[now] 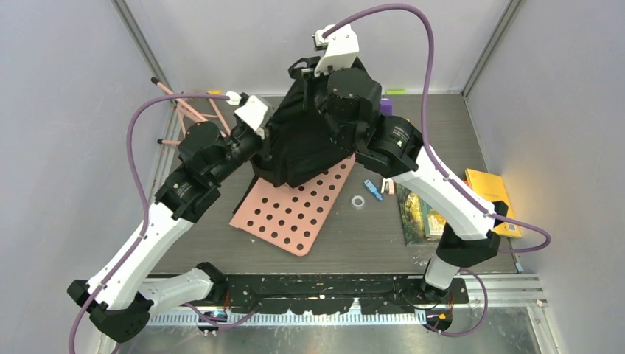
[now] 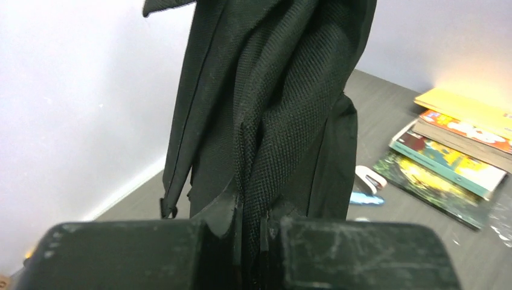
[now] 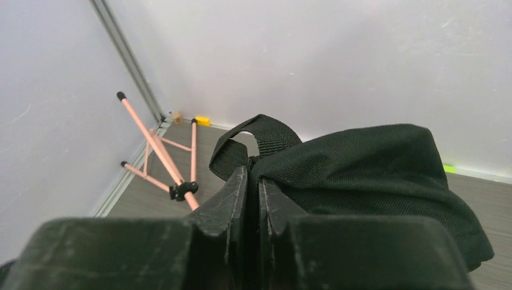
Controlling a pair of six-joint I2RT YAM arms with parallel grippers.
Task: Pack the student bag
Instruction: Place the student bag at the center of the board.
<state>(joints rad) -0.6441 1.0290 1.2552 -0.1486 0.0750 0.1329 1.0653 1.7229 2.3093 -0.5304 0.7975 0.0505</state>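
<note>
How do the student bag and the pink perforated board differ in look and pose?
The student bag is black, soft fabric; the pink board is stiff-looking with round holes. The left gripper and right gripper pinch the bag; the board lies flat on the table. Both sit mid-table, overlapping.

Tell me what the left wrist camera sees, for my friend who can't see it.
The left claw pinches a fold of the black student bag, which rises tall in front of the camera. To the right, a few colourful books lie on the dark table, with a pale wall behind.
</note>
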